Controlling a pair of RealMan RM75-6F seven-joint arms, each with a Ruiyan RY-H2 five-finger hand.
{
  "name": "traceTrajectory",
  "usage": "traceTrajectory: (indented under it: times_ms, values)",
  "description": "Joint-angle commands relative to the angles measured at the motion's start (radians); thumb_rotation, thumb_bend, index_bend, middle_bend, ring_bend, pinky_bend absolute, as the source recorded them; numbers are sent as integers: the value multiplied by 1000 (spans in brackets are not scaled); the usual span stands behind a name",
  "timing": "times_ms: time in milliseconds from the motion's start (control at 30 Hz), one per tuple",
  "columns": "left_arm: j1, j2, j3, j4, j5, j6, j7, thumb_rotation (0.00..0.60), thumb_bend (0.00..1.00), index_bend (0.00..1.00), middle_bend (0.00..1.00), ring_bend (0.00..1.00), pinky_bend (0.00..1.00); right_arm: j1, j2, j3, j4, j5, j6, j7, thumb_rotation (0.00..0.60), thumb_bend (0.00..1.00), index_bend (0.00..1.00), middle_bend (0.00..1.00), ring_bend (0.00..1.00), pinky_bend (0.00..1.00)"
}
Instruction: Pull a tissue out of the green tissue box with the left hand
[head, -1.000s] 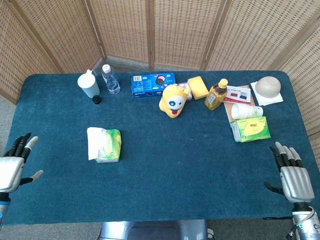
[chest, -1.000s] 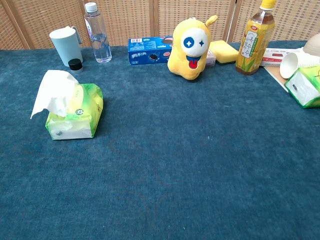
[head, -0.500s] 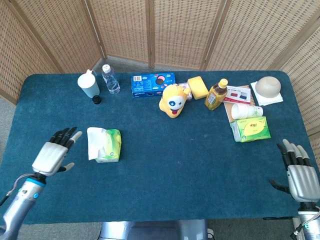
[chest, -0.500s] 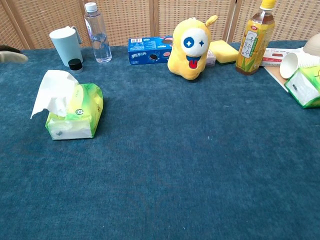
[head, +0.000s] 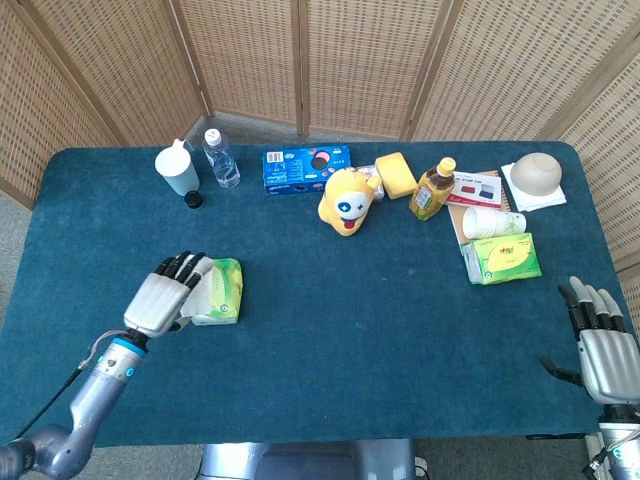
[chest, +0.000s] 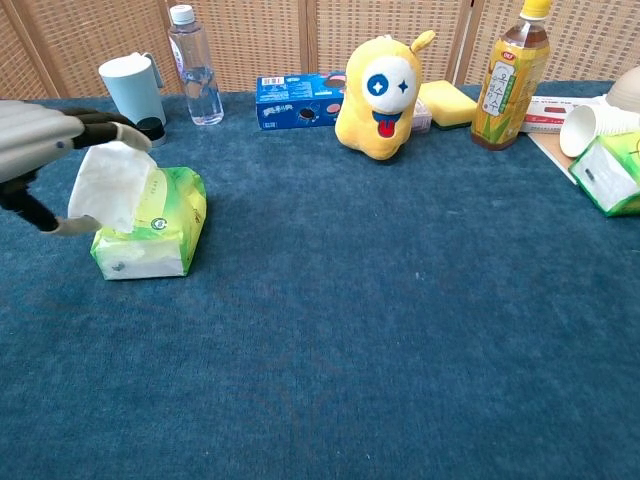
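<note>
The green tissue box (head: 224, 291) lies on the left part of the blue table, and a white tissue (chest: 108, 184) sticks up out of its top. My left hand (head: 166, 296) is right at the box's left side. Its fingers (chest: 98, 122) arch over the top of the tissue and its thumb (chest: 62, 226) lies low beside it, with no grip closed on the sheet. In the head view the hand hides most of the tissue. My right hand (head: 601, 342) hovers with its fingers spread at the table's front right edge.
Along the back stand a pale cup (head: 177, 170), a water bottle (head: 220, 158), a blue biscuit box (head: 305, 168), a yellow plush toy (head: 346, 199), a sponge (head: 396, 174) and a tea bottle (head: 432, 190). A second green tissue pack (head: 502, 258), paper cups (head: 492, 221) and a bowl (head: 537, 173) sit at the right.
My left hand has swept in from the table's left front edge to the tissue box and now reaches over the tissue. The right hand has stayed about where it was.
</note>
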Motion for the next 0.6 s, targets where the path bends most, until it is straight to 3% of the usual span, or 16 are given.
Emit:
traceTrajectory:
  times_ms: [33, 167, 333, 600]
  values:
    - [-14, -32, -6, 11, 21, 33, 13, 600, 460, 508, 509, 443, 573, 0, 1, 0, 1, 1, -2, 3, 600, 0, 0, 0, 0, 0]
    - [-23, -50, 5, 43, 22, 46, 85, 600, 588, 632, 644, 568, 687, 2, 1, 0, 2, 6, -8, 7, 600, 0, 0, 0, 0, 0]
    - [-27, -51, 6, 56, 11, 57, 92, 600, 624, 688, 723, 671, 834, 0, 5, 0, -1, 3, -5, 16, 600, 0, 0, 0, 0, 0]
    - [-20, 37, -24, -7, 97, 158, -8, 600, 614, 694, 738, 684, 852, 0, 6, 0, -1, 4, -7, 19, 600, 0, 0, 0, 0, 0]
